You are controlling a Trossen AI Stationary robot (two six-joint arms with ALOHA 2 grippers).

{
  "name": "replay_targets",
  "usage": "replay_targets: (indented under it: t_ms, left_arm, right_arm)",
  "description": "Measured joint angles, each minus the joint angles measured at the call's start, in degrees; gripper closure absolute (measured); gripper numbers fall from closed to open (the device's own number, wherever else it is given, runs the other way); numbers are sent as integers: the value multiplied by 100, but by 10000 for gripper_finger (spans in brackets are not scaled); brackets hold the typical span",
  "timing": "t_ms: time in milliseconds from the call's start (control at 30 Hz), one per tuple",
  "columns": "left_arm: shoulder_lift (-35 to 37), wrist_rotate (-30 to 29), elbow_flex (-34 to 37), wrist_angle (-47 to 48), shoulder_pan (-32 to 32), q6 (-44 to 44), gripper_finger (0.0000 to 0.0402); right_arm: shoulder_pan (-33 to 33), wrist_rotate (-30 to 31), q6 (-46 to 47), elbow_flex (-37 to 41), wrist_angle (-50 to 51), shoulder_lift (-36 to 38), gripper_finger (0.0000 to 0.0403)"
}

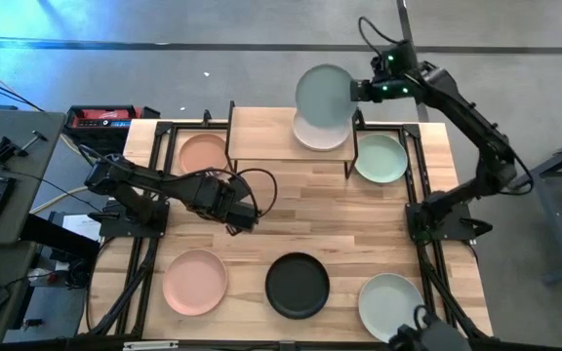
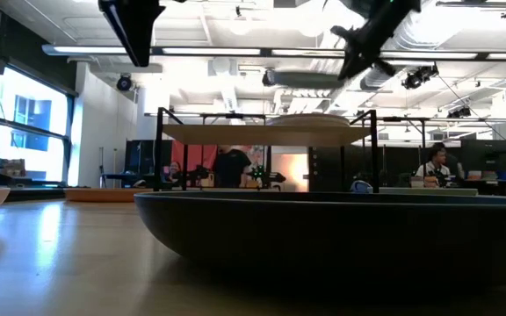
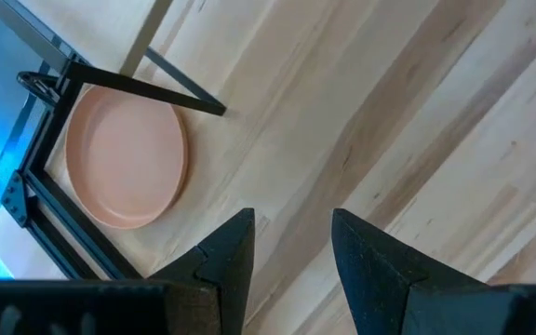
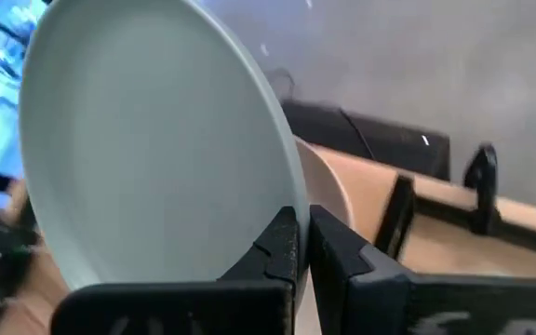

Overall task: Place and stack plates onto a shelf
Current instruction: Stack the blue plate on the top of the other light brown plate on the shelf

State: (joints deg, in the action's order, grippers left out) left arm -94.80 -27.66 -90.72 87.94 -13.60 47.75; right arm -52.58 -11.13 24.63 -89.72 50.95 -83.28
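My right gripper (image 1: 357,91) (image 4: 302,219) is shut on a grey-blue plate (image 1: 324,95) (image 4: 156,140), held tilted above the far right of the shelf (image 1: 266,136). A white plate (image 1: 318,135) lies on the shelf top below it. My left gripper (image 1: 244,219) (image 3: 292,219) hangs open over bare tabletop near the middle, holding nothing. A peach plate (image 1: 203,154) (image 3: 124,158) lies on the table left of the shelf and a pale green plate (image 1: 381,158) lies right of it. Along the near edge lie a peach plate (image 1: 195,281), a black plate (image 1: 298,285) (image 2: 341,228) and a pale plate (image 1: 390,302). My right gripper pinches the grey-blue plate's rim (image 4: 285,191) between its two fingers, on the side facing the table's right. The fingers come from the right, slanting down. The plate is lifted clear and slightly tilted, over the white plate on the shelf.
The shelf's thin black legs (image 1: 351,166) stand between the plates at the back. Black frame rails (image 1: 416,185) run along the table's left and right edges. Bare wood (image 1: 340,219) lies in the middle between shelf and near row.
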Motion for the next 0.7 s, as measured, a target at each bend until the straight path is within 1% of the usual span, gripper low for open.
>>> replay_targets:
  t_ms: [167, 367, 700]
  left_arm:
    - [0, 2, 0, 0, 85, 0, 268]
    - [0, 2, 0, 1, 89, 2, 268]
    - [0, 2, 2, 2, 89, 7, 268]
  right_arm:
    - [-109, -247, -293, -100, 486, -517, 403]
    - [-106, -298, -425, -91, 581, -915, 403]
    - [-106, -361, -561, -85, 625, -1194, 403]
